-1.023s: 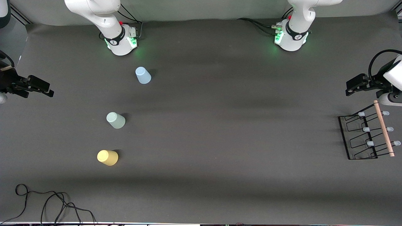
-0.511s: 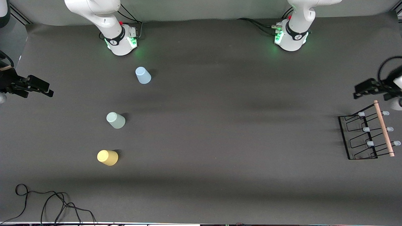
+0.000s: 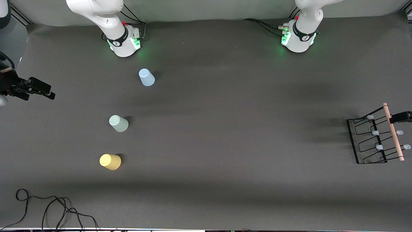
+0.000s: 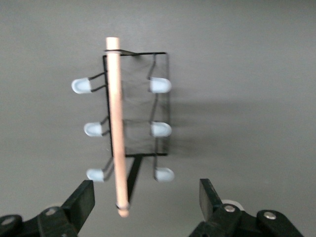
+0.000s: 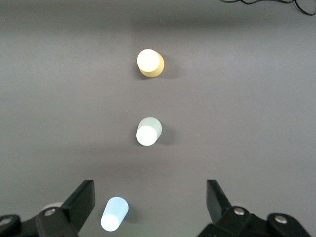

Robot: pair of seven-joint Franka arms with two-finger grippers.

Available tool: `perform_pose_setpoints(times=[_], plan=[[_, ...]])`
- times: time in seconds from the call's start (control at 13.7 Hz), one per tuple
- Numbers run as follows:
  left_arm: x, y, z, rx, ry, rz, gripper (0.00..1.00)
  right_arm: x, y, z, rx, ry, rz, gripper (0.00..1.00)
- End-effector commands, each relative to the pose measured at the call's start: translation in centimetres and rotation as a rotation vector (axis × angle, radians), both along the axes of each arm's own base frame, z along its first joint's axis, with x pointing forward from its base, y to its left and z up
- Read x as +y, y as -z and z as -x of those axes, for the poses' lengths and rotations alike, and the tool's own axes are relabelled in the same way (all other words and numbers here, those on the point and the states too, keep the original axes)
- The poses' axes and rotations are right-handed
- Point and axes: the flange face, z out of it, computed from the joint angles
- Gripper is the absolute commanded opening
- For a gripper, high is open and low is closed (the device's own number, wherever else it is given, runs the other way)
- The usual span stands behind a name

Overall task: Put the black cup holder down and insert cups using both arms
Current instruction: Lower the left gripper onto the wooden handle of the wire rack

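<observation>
The black cup holder stands at the left arm's end of the table, its wooden rod on top. My left gripper is open, over the rod's end nearer the robot bases. In the left wrist view the holder and rod lie ahead of that open, empty gripper. The light blue cup, mint cup and yellow cup stand upside down toward the right arm's end. My right gripper waits open there; its view shows its open, empty jaws and the blue, mint and yellow cups.
A loose black cable lies at the table's front edge toward the right arm's end. The arm bases stand along the table's edge farthest from the front camera.
My left gripper has moved down from beside the holder to over its rod, sliding partly out of the front view. The right arm, cups and holder have not moved.
</observation>
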Motion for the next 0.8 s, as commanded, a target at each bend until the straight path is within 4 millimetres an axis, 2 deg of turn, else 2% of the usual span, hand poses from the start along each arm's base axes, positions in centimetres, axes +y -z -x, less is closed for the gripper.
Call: perform_pose_setpoints(times=[0.0,0.07,0.15,0.22,0.44,0.51,0.66,0.73], plan=[[3.6,4.5,0.3,0.052,0.009,0.010,0.89,0.0,-0.2,0.4,-0.006,-0.027,0.030,1.00],[4.3,5.8,0.4,0.065,0.004,0.016,0.88,-0.1,-0.2,0.4,-0.005,-0.027,0.036,1.00],[4.2,6.6,0.1,0.063,0.005,0.014,0.78,-0.1,-0.2,0.4,-0.005,-0.028,0.036,1.00],[4.2,7.5,0.1,0.070,0.007,0.017,0.59,0.0,-0.2,0.4,-0.005,-0.028,0.036,1.00],[3.9,10.6,-0.3,0.082,0.018,0.019,0.50,-0.1,-0.1,0.3,-0.003,-0.027,0.036,1.00],[3.4,10.7,-0.4,0.087,0.030,0.011,0.38,-0.1,-0.1,0.3,-0.003,-0.027,0.036,1.00],[3.2,9.8,-0.5,0.107,0.072,-0.039,0.00,0.0,0.0,0.3,-0.002,-0.028,0.036,1.00],[2.6,9.3,-0.7,0.110,0.086,-0.051,0.00,0.0,-0.1,0.3,-0.003,-0.028,0.034,1.00]])
